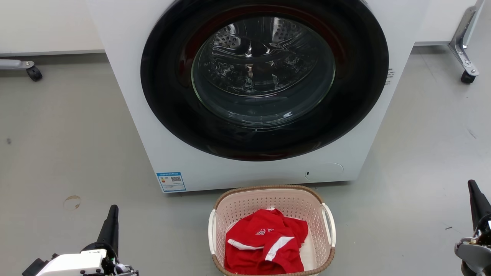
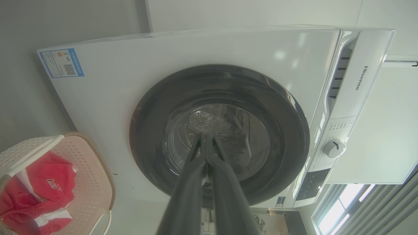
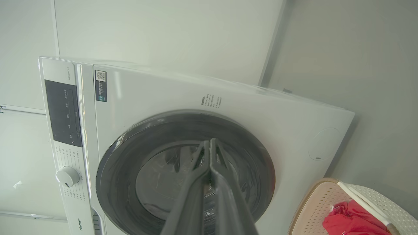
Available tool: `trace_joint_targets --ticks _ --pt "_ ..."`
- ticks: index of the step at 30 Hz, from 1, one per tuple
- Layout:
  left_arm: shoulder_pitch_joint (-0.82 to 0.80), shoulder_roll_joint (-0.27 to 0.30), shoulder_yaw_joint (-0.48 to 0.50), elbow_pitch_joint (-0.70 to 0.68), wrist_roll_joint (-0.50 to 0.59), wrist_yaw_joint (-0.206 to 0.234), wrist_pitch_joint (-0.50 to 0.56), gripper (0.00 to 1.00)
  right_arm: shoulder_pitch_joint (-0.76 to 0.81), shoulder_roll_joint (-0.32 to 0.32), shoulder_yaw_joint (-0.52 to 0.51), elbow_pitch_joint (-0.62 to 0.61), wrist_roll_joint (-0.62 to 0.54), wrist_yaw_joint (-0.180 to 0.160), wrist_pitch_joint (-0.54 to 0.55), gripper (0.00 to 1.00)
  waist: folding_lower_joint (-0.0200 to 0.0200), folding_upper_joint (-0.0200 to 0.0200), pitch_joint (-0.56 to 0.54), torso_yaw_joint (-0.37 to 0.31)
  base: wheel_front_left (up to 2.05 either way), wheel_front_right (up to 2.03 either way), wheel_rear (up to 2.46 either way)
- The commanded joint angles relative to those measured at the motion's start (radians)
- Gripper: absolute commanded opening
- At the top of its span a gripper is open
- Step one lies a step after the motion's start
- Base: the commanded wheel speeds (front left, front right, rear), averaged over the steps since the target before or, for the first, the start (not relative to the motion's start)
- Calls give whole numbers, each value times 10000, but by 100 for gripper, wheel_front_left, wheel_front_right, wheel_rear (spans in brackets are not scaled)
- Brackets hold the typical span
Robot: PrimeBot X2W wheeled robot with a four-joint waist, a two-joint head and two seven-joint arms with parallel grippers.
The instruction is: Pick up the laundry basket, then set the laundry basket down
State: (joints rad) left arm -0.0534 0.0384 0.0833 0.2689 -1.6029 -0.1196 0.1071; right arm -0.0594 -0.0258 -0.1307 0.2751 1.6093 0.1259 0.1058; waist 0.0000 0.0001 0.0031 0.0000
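**A:** Two grippers, both pinched shut and empty. The left gripper [image 1: 113,210] sits at seven o'clock in the head view, its dark fingers [image 1: 109,230] pressed together and pointing up.

**B:** And the right gripper [image 1: 472,186] is over at four o'clock, tips meeting the same way. Each wrist view shows its pair closing to a single point in front of the machine.

**A:** Moving outward, there's the laundry basket [image 1: 268,200] at six o'clock, between the two arms. It stands upright on the grey floor [image 1: 57,134], well apart from both grippers.

**B:** It has pale pink perforated walls and a brown woven-look rim. Its white handles [image 1: 329,226] sit at the basket's three and nine o'clock, and no finger touches them.

**A:** Inside lies a crumpled red garment [image 1: 264,241] with white stripes, on top of something white.

**B:** Straight up at twelve o'clock is the white washer [image 1: 172,161], with its round dark door [image 1: 262,73] closed. The basket's far rim sits just beside the washer's base.

**A:** A blue label [image 1: 171,181] marks the washer's front at seven o'clock from the door. Further out, a black caster [image 1: 34,73] stands at ten o'clock on the floor.
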Motion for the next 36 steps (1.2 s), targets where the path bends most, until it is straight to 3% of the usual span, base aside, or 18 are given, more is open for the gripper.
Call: trace_joint_targets --ticks 1,3,4,8,15,24,36 --pt "-545 118 300 -242 -61 -111 57 0 -485 -244 174 -303 -2 48 71 0 0 -1 0 0 0 0 0" --pt "-545 118 300 -242 -61 -111 57 0 -485 -244 174 -303 -2 48 71 0 0 -1 0 0 0 0 0" --pt "0 0 0 0 0 0 0 100 0 0 0 0 0 0 0 100 0 -1 0 0 0 0 0" --pt "328 -142 -16 426 4 9 -8 100 347 348 64 386 -1 -13 -3 100 0 -1 0 0 0 0 0" --pt "359 -127 -96 306 -5 3 -191 100 295 315 241 286 -50 -10 -119 100 22 -1 -21 -1 0 0 0" --pt "418 -74 -203 180 118 3 -429 100 235 234 483 188 -204 -6 -282 100 0 -1 -3 -3 0 0 0" --pt "489 41 -322 -22 1616 332 -803 100 56 -16 964 330 -1371 0 -783 100 0 -1 -17 2 0 0 0"
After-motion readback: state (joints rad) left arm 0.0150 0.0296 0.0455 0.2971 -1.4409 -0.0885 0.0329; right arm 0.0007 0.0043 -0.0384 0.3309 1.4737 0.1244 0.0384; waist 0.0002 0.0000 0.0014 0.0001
